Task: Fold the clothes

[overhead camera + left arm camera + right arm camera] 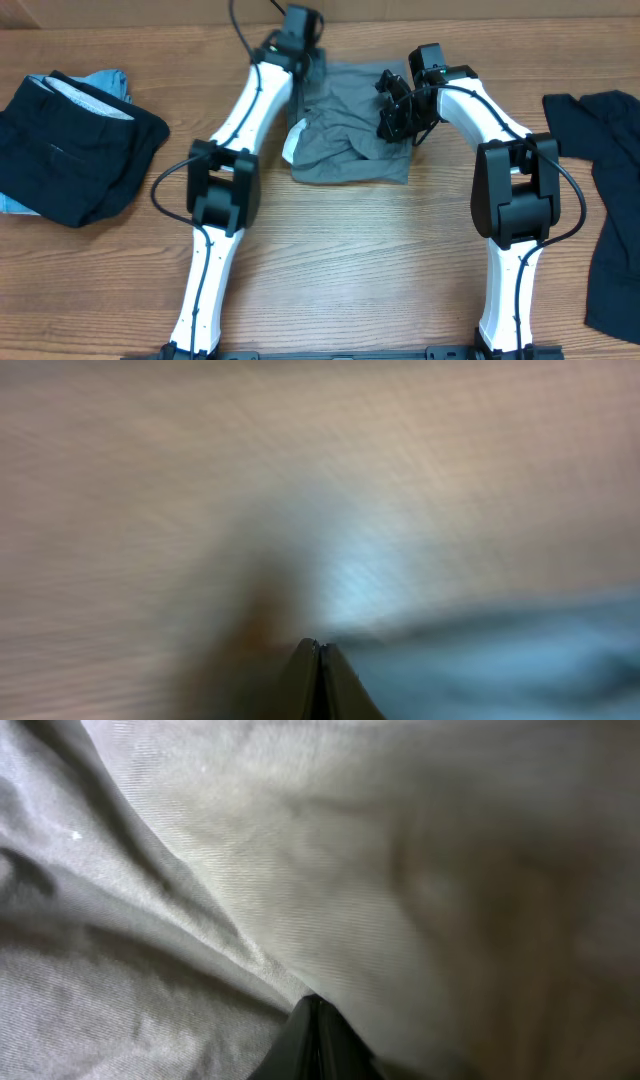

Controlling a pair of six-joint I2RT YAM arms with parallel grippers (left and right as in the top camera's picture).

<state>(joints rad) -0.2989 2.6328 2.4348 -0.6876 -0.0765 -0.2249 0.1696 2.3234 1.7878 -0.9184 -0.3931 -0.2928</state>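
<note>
A wrinkled medium-grey garment (350, 145) lies at the far middle of the table, with a small white patch (293, 140) at its left edge. My left gripper (303, 72) is at the garment's far left corner. In the blurred left wrist view its fingertips (318, 647) are pressed together, and the bluish-grey cloth (500, 660) runs up to them. My right gripper (393, 118) is over the garment's far right part. In the right wrist view it (316, 1000) is shut, and a fold of the grey fabric (200, 870) leads into its tips.
A pile of black clothes (75, 150) with a light-blue one (110, 80) under it sits at the left edge. Another black garment (610, 200) is spread at the right edge. Bare wooden table (350, 260) lies in front of the grey garment.
</note>
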